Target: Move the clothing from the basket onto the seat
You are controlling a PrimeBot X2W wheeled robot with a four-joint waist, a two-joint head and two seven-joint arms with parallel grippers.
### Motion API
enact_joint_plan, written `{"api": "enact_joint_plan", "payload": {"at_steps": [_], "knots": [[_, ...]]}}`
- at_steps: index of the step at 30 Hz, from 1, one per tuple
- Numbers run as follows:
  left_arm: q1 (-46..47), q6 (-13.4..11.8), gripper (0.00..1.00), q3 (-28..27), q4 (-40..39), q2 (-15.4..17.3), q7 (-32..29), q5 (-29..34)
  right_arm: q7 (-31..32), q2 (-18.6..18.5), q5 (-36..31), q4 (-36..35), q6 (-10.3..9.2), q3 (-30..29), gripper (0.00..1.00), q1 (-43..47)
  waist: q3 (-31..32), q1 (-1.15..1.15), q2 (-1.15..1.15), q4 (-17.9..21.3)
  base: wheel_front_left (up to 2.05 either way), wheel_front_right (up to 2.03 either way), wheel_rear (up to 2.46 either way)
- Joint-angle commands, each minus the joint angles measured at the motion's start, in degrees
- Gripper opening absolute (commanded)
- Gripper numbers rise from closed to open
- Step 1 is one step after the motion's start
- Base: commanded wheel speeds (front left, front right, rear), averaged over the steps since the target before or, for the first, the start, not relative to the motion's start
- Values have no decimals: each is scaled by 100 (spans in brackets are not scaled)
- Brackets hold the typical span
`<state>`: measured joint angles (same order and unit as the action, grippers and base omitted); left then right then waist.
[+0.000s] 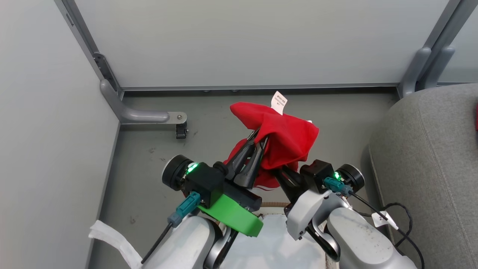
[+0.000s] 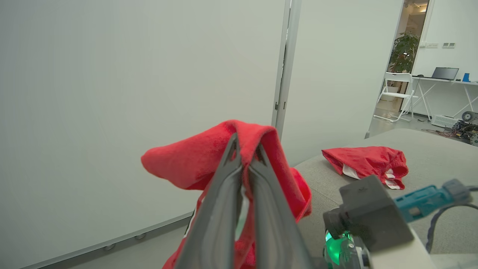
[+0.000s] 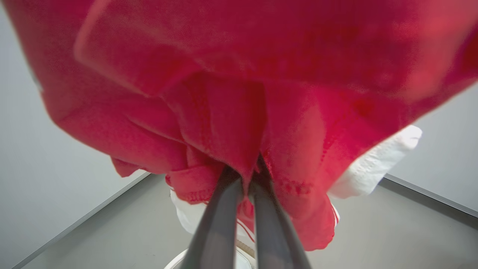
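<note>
My left gripper is pinched tight on a fold of the soft red garment, and my right gripper is clamped on it from underneath. Both forearms angle upward and inward, holding it above the white-lined basket with a brown woven rim, off the left edge of the large grey fabric seat.

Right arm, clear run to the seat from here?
Probably yes: the seat sits just beside the right gripper, nothing between. But the left gripper, jaws shut, holds the same red garment.
</note>
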<state>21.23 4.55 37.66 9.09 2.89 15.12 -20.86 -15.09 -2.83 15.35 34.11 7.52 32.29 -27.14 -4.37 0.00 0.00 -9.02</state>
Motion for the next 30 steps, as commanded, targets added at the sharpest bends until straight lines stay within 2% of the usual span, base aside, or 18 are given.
{"api": "enact_joint_plan", "payload": {"at_steps": [1,16,25,26,27,30], "knots": [[116,-12,0,13,-25,4,3,-16,-9,-22,68,43,-6,20,0,-59,-8,0,0,1,0,0,0],[84,-20,0,-61,-33,4,3,21,-9,-23,216,83,-6,164,0,53,2,0,0,148,0,0,0],[16,17,0,-181,-58,6,2,2,-9,-22,121,-222,-6,60,0,127,-13,0,0,497,0,0,0],[-5,-5,11,-204,-63,6,3,23,-9,-24,110,-260,-6,42,0,150,-21,0,0,580,0,0,0],[-27,8,100,-203,-30,5,2,33,-9,-22,98,-295,-6,37,0,164,-26,0,0,648,0,0,0],[-54,5,100,-302,-36,6,2,137,-10,-22,88,-435,-6,13,0,169,-60,0,0,958,0,0,0]]}}
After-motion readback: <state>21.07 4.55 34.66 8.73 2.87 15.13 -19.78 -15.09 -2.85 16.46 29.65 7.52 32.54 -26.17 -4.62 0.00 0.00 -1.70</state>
